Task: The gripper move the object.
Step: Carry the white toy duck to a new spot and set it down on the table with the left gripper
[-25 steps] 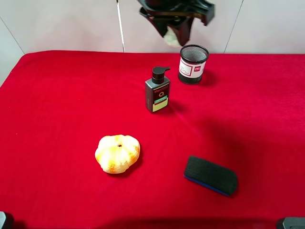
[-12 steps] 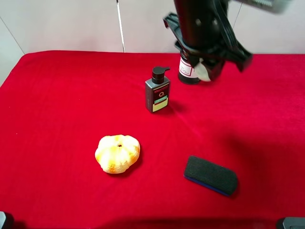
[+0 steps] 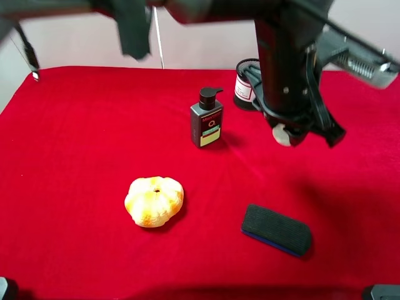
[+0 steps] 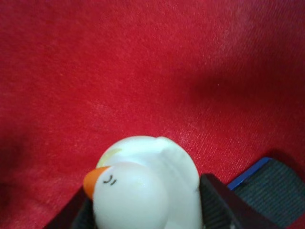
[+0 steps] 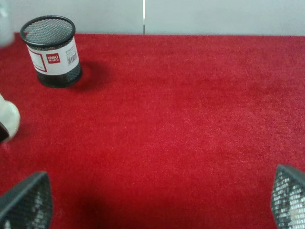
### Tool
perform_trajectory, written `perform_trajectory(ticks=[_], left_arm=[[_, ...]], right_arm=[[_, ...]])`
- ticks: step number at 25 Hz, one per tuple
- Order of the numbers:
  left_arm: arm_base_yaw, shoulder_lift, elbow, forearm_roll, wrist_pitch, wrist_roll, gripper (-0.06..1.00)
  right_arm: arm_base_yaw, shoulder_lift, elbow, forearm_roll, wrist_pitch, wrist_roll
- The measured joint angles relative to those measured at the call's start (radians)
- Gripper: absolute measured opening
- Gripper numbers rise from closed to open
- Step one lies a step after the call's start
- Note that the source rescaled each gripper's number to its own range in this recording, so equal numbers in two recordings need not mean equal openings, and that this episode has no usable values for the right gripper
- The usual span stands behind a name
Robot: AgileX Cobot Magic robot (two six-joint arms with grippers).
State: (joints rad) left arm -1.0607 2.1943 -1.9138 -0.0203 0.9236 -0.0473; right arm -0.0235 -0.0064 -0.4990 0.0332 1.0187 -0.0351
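Observation:
The small white duck [image 3: 282, 134] with an orange beak hangs above the red cloth, right of the pump bottle. My left gripper [image 3: 285, 132], black on a dark arm that reaches across from the left, is shut on it. In the left wrist view the duck [image 4: 143, 183] fills the space between the dark fingers [image 4: 220, 204], with the cloth some way below. My right gripper [image 5: 157, 205] is open and empty, its mesh-padded fingers [image 5: 26, 205] wide apart. The duck shows at the edge of that view [image 5: 7, 119].
A dark pump bottle [image 3: 207, 119] stands mid-table. A black mesh pen cup [image 3: 248, 84] stands behind the arm, also in the right wrist view [image 5: 51, 50]. An orange-and-white pumpkin-like lump [image 3: 154, 201] lies front left. A black eraser with a blue base [image 3: 276, 229] lies front right.
My left arm has carried the duck from the back, above the pen cup, forward, rightward and lower. Nothing on the cloth has moved.

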Motion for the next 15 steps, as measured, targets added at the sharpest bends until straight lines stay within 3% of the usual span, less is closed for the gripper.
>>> perform_trajectory(ticks=[15], left_arm=[[-0.065, 0.136, 0.0, -0.045, -0.125, 0.001, 0.01]], right_arm=[[0.0, 0.0, 0.0, 0.0, 0.0, 0.003]])
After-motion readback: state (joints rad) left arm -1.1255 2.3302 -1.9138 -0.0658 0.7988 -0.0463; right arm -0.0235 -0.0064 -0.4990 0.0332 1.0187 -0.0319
